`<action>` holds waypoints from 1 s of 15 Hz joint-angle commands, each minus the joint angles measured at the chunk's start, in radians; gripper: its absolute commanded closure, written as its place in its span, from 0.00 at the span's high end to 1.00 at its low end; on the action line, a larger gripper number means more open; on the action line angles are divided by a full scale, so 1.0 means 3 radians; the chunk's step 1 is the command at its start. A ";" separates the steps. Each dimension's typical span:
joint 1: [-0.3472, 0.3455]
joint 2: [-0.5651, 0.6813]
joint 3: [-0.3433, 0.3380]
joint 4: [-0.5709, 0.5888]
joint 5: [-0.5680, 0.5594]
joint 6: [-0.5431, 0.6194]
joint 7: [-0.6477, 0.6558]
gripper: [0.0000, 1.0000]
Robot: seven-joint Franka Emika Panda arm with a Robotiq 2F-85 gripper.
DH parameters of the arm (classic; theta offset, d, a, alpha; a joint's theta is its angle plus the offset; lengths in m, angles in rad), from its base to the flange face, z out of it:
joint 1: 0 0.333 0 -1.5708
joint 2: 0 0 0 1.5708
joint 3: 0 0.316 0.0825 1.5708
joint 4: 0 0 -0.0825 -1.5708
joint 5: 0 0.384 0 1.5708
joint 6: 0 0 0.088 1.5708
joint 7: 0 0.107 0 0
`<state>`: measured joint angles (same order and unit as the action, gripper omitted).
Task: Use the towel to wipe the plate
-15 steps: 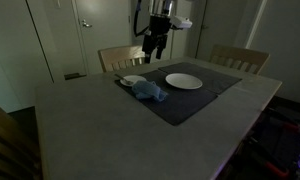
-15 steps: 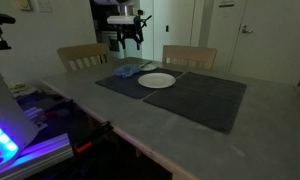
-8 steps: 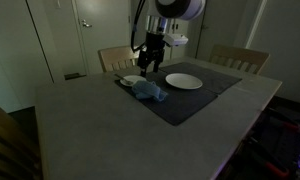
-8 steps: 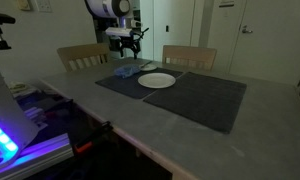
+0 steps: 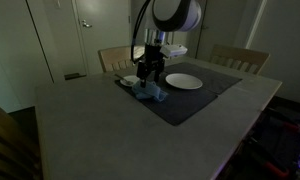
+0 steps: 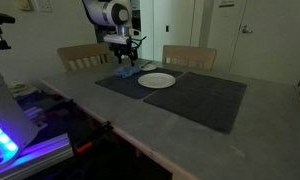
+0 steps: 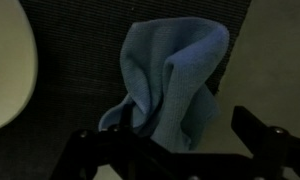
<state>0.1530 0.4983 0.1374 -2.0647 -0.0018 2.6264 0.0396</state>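
We judge the towel (image 7: 170,85), a small blue cloth bunched in wrinkled upright folds on the dark mat (image 5: 195,103) near the plate (image 5: 184,81), light and limp, best pinched at its raised middle ridge, our gripper (image 7: 170,140) hanging wide open just above it.

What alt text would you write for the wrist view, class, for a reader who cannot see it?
A crumpled soft blue cloth towel lies in the middle of the picture on a dark woven placemat. The open pincer frames it from the bottom edge, one dark finger on either side. The curved rim of a round white dish shows at the left edge.
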 commanded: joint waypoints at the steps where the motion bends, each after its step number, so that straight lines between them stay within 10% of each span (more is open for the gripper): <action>1: 0.0079 0.0124 -0.0081 0.0095 -0.0011 0.0006 0.0151 1.00; 15: 0.0095 0.0280 -0.0083 0.0072 0.0012 0.0191 0.0216 1.00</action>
<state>0.1707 0.5555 0.1217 -2.0545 -0.0017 2.6522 0.1040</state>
